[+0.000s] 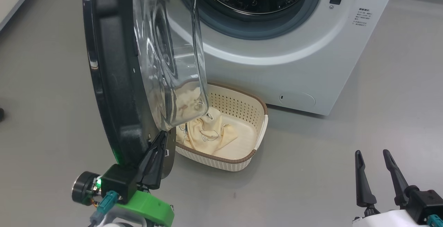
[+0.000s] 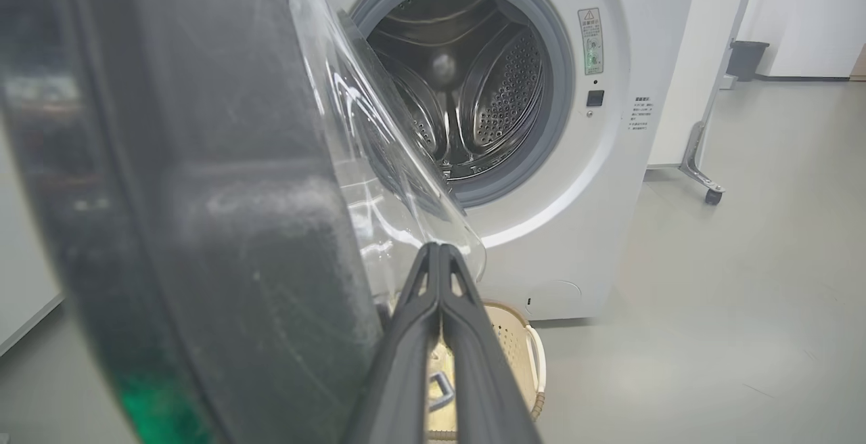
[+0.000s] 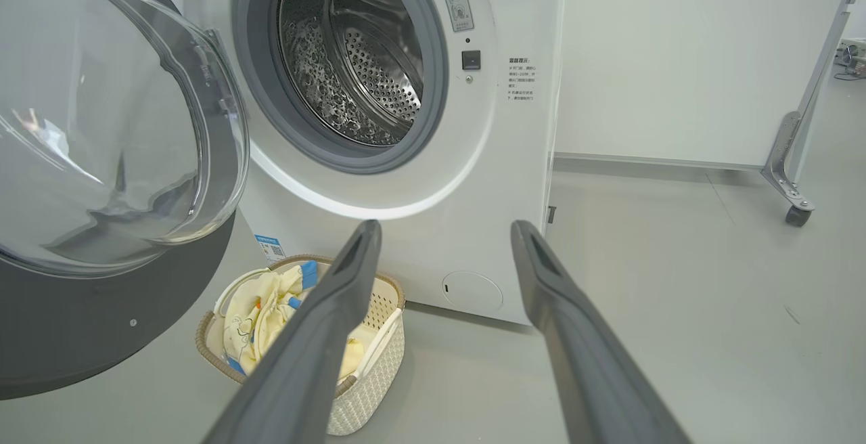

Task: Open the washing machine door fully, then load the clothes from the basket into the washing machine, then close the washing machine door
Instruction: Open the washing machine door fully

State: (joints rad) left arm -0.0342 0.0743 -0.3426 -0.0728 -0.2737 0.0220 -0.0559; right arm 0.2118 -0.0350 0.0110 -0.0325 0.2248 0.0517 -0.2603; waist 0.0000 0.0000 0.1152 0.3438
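Two jaws, left clenched empty beside door (image 1: 114, 81), right wide; blue-edged clothes (image 3: 252, 315) plain from right wrist.

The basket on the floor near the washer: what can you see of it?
The basket is small, rounded, cream plastic with perforated sides, a brown woven-look rim and white side handles. It stands upright on the grey floor, close before the washing machine, beside its open door. Pale yellow clothes with line drawings and blue parts lie heaped inside.
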